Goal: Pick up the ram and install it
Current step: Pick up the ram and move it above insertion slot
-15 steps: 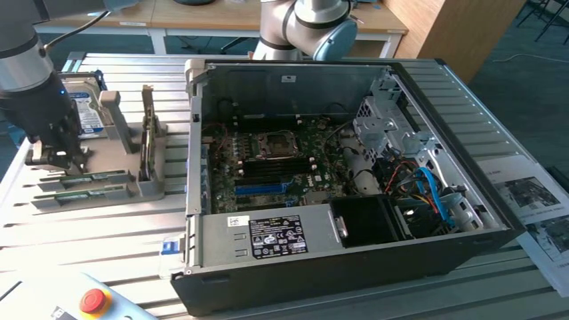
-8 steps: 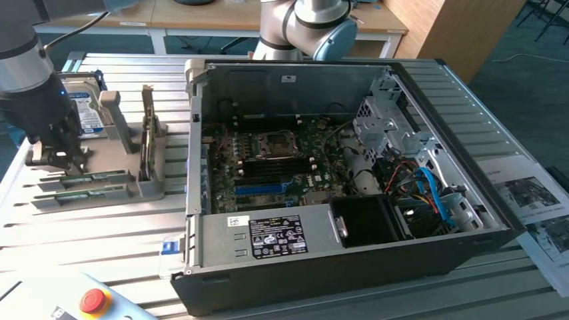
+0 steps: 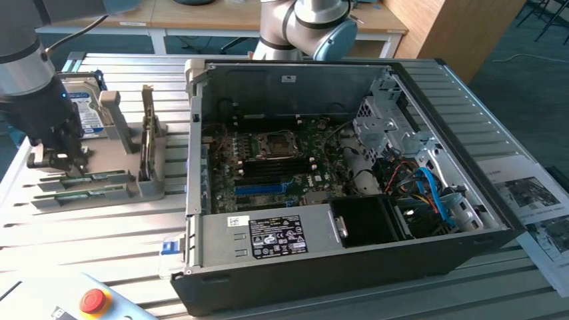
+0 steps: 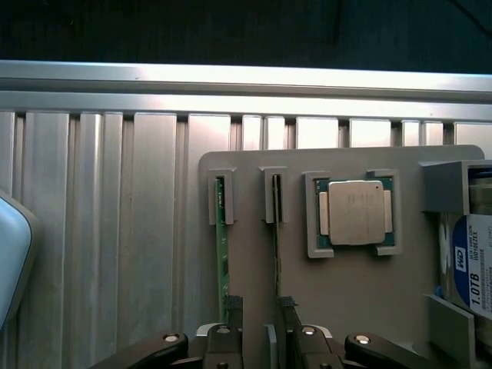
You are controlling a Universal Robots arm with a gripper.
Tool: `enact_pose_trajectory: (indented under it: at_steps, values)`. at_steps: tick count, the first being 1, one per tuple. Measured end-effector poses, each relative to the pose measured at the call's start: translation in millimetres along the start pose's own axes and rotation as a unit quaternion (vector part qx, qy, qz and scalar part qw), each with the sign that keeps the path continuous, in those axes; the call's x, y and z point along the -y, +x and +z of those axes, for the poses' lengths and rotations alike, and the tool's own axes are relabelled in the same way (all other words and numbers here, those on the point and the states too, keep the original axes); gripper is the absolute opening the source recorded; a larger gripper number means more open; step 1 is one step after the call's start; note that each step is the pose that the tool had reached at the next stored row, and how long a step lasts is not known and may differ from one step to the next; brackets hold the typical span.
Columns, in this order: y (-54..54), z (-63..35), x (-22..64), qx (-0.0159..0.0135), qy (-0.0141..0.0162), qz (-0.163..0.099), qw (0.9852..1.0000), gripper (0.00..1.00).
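At the exterior view's left, on the ribbed aluminium table, the gripper hangs over a grey fixture tray. Its jaws are partly apart, astride the ram and not clamped on it. The ram stands edge-up in its slot. An open computer case sits mid-table, printed sheets lie to the right, and a wooden desk stands behind.

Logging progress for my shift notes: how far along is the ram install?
Done: the tool is down at the holder, jaws apart, apparently astride one ram. In hand: nothing looks clamped; that ram and the other stick stand in their holder slots. Left: the grip, the lift and seating it in the open case.
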State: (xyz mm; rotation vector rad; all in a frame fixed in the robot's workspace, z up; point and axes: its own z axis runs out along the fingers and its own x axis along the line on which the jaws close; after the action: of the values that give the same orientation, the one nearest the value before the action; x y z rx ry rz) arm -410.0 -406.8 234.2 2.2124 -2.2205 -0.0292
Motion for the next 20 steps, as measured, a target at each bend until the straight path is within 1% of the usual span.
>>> enact_pose_trajectory:
  at_steps: [9, 17, 20]
  values:
    - [0.6, 0.4, 0.1, 0.0000, 0.0000, 0.000, 1.0000, 0.31]
    - [9.2, 0.3, 0.1, -0.0004, -0.0002, 0.000, 1.0000, 0.31]
    - [9.3, 0.3, 0.0, -0.0003, -0.0003, 0.000, 1.0000, 0.31]
